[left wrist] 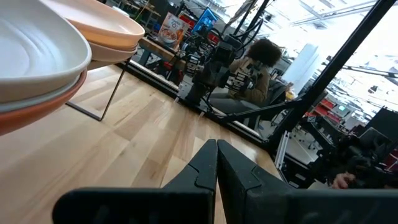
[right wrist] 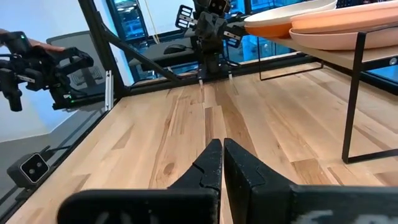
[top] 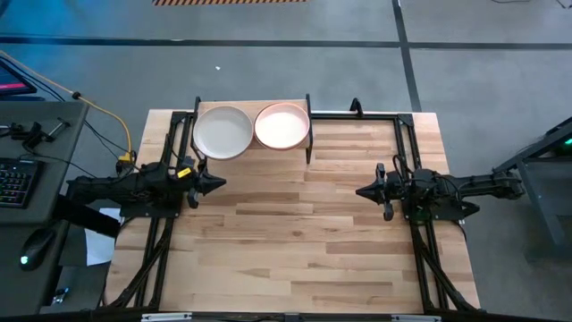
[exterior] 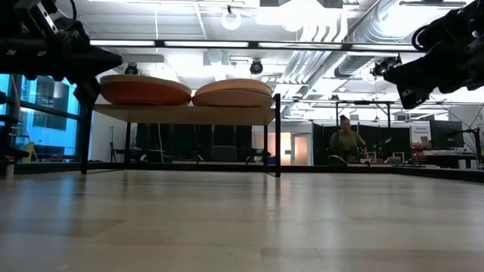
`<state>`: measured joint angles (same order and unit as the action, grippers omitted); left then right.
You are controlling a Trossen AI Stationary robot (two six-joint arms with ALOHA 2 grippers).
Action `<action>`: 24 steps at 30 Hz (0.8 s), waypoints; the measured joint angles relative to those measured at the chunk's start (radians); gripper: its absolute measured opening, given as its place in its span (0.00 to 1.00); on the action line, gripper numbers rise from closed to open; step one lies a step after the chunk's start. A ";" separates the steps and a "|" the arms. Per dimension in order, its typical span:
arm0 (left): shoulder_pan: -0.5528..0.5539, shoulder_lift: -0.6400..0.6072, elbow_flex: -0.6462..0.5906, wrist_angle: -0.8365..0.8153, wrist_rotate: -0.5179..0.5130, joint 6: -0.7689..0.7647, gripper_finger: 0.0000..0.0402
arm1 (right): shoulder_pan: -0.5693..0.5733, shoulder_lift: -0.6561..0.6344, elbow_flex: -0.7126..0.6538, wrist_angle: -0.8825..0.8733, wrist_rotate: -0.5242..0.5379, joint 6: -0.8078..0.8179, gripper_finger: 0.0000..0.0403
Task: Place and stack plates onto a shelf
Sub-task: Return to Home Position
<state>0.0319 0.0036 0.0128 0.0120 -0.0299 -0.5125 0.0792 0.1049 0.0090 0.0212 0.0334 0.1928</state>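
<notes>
Two stacks of plates sit side by side on the shelf point(top: 253, 148) at the table's far edge. The left stack point(top: 222, 131) has a cream plate on top and a terracotta one at the bottom point(exterior: 144, 91). The right stack point(top: 282, 125) shows a pink plate on top, peach-toned from the side point(exterior: 232, 94). My left gripper point(top: 218, 183) hovers shut, above the table near the shelf's left end, empty. My right gripper point(top: 363, 191) hovers shut over the table's right half, also empty. In the wrist views both stacks rest on the shelf board point(right wrist: 367, 55).
The butcher-block tabletop point(top: 295, 241) lies bare in front of the shelf. Black frame rails point(top: 420, 259) run along both sides. A desk with keyboard and mouse point(top: 18, 183) stands left of the table. A person point(exterior: 347, 140) sits in the room beyond.
</notes>
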 joint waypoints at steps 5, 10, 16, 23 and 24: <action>0.000 0.000 0.000 0.000 0.000 0.000 0.00 | 0.000 0.000 0.000 0.000 0.000 0.025 0.00; 0.000 0.000 0.000 0.001 0.000 0.000 0.00 | 0.000 0.000 0.000 0.000 0.000 0.042 0.00; 0.000 0.000 0.000 0.001 0.000 0.000 0.00 | 0.000 0.000 0.000 0.000 0.000 0.042 0.00; 0.000 0.000 0.000 0.001 0.000 0.000 0.00 | 0.000 0.000 -0.001 0.000 0.000 0.042 0.00; 0.000 0.000 0.000 0.000 0.000 0.000 0.00 | 0.000 0.000 -0.001 0.000 0.000 0.042 0.00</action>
<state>0.0315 0.0036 0.0128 0.0125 -0.0299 -0.5125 0.0792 0.1051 0.0082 0.0212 0.0334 0.2348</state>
